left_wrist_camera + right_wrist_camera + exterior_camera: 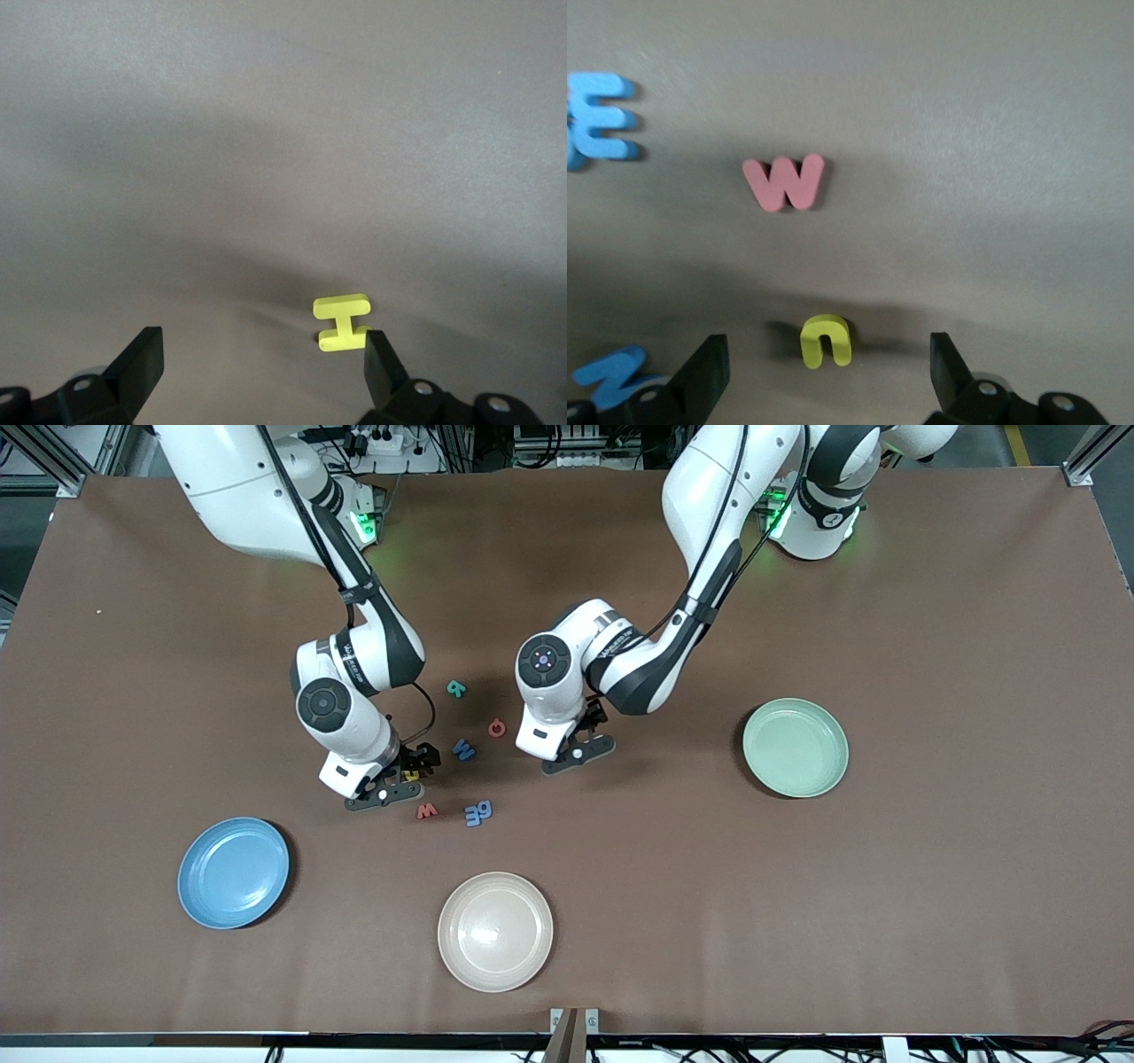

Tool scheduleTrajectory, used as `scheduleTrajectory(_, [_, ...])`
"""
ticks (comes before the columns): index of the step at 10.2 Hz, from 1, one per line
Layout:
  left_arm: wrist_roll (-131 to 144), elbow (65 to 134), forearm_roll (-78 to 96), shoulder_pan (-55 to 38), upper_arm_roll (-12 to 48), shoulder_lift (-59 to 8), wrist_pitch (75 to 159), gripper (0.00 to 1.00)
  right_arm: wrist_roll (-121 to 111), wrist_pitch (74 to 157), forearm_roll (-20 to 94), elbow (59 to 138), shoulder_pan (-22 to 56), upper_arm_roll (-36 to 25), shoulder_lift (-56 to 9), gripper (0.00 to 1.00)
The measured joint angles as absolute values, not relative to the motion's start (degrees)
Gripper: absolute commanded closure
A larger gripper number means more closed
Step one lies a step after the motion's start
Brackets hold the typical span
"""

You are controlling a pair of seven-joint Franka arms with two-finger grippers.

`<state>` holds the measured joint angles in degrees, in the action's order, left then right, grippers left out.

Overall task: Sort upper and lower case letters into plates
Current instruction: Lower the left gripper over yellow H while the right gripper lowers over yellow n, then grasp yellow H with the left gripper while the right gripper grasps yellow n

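Brown table (pixel 930 691), L gripper (pixel 261 367) spread by yellow H (pixel 342 322), R gripper (pixel 828 372) spread over yellow u (pixel 825 341)

Yellow H (pixel 341 322): hidden in front view under left hand (pixel 580 755); one corner tucked beside hand's finger in left wrist view. Yellow u (pixel 411 775): mostly covered by right hand (pixel 390 786) in front view. Blue pieces (pixel 598 119) cut off by right wrist view's edge; another blue letter (pixel 611 374) partly hidden by finger, unreadable.
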<state>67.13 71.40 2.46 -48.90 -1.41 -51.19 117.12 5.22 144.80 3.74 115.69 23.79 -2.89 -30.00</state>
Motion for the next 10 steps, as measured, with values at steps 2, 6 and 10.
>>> scheduleTrajectory(2, [67.03, 68.16, 2.46, -49.10, -1.26, -53.41, 117.12, 0.00, 5.22, 147.85, 3.74, 117.46, 23.81, -2.82, -30.22, 0.00])
scheduleTrajectory(6, [68.55, 66.12, 2.46, -49.12, -1.57, -54.69, 120.94, 0.00, 5.51, 150.53, 3.74, 118.58, 24.49, -2.56, -31.01, 0.00])
scheduleTrajectory(10, [76.45, 66.07, 2.46, -49.30, -1.45, -56.23, 124.71, 0.00, 6.18, 150.64, 3.74, 118.58, 25.09, -2.56, -31.01, 0.00])
